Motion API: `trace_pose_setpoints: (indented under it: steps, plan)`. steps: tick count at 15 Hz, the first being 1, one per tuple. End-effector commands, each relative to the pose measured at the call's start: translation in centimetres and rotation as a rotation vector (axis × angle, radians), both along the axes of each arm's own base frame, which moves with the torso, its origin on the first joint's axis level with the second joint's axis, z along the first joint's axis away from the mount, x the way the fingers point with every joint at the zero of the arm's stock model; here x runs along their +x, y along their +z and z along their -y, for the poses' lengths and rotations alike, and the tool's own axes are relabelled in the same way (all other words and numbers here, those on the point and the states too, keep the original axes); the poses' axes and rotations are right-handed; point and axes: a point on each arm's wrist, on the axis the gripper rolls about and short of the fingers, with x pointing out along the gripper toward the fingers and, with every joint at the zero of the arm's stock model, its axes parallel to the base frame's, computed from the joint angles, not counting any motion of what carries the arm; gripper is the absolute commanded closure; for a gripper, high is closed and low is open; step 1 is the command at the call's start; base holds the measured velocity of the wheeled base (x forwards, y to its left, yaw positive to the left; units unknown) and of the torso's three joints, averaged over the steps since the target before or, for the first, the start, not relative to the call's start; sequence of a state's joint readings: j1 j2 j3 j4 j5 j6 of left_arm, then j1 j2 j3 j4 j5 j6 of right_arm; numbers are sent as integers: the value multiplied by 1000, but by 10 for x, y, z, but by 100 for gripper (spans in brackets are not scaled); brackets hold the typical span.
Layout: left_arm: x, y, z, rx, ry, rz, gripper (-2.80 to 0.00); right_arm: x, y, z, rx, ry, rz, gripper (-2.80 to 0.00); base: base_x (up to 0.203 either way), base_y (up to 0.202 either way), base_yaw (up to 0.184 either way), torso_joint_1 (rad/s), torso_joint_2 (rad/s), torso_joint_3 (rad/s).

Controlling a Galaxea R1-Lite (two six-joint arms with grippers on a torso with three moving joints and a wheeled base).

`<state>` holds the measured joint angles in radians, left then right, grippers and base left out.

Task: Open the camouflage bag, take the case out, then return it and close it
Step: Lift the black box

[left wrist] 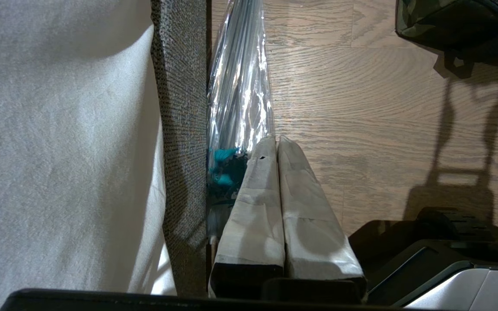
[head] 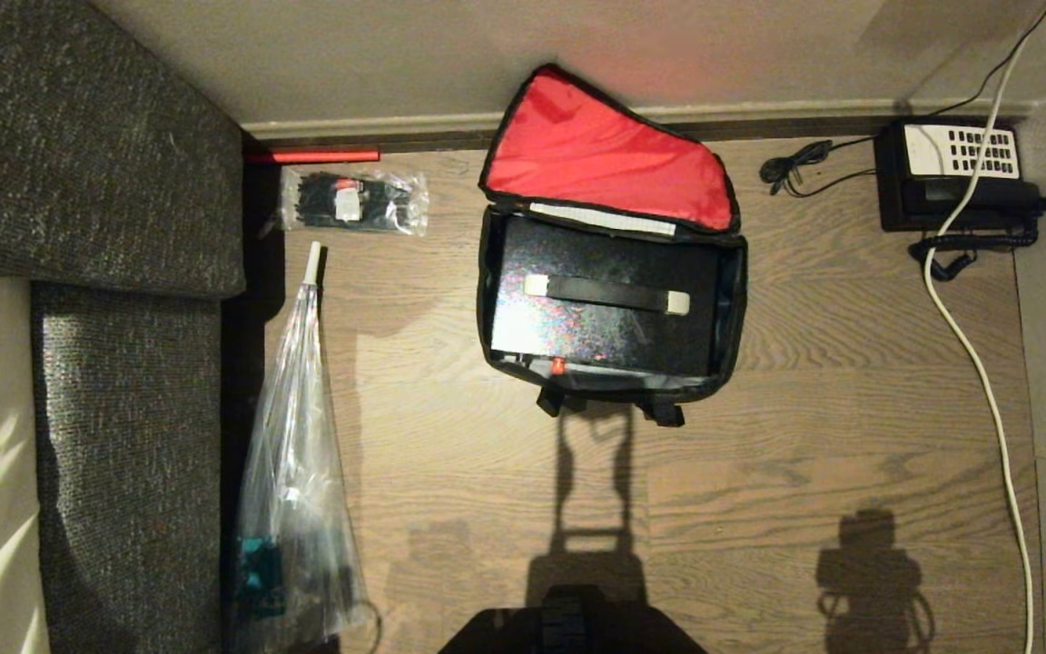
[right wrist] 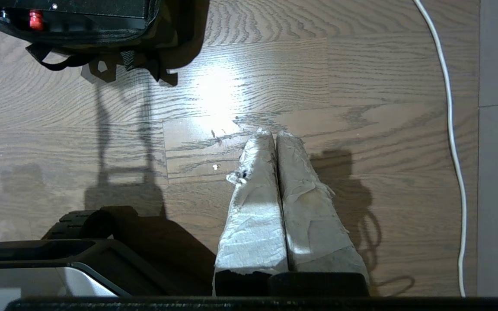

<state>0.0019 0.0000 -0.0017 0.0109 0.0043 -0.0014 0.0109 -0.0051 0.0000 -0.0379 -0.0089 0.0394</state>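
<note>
Camouflage bag (head: 612, 300): on wood floor (head: 832, 436) near wall, lid (head: 605, 154) folded back, red lining exposed. Case (head: 605, 309): seated inside bag, black, flat, strap handle across top (small red spot at near edge). Left gripper (left wrist: 276, 139): taped fingers pressed together, empty, above floor beside clear plastic umbrella (left wrist: 240, 86) and sofa edge. Right gripper (right wrist: 275, 134): fingers pressed together, empty, above bare floor, well apart from bag. White cable (head: 977, 363) runs along right side; telephone (head: 954, 173) by wall.
</note>
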Motion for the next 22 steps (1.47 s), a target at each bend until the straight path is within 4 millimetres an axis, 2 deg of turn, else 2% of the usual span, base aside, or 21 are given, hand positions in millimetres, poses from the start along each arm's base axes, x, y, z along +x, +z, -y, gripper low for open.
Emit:
trace_pose_setpoints:
  steps: [1, 8, 22]
  plan:
    - [0, 0, 0, -2, 1, 0, 0, 0, -4, 0, 0, 1, -2, 0, 0, 0, 0, 0, 0, 0]
    - [0, 0, 0, 0, 2, 1, 0, 0, -4, 0, 0, 0, -3, 0, 0, 0, 0, 0, -1, 20]
    - [0, 0, 0, 0, 2, 1, 0, 0, -4, 0, 0, 1, -2, 0, 0, 0, 0, 1, 1, 195]
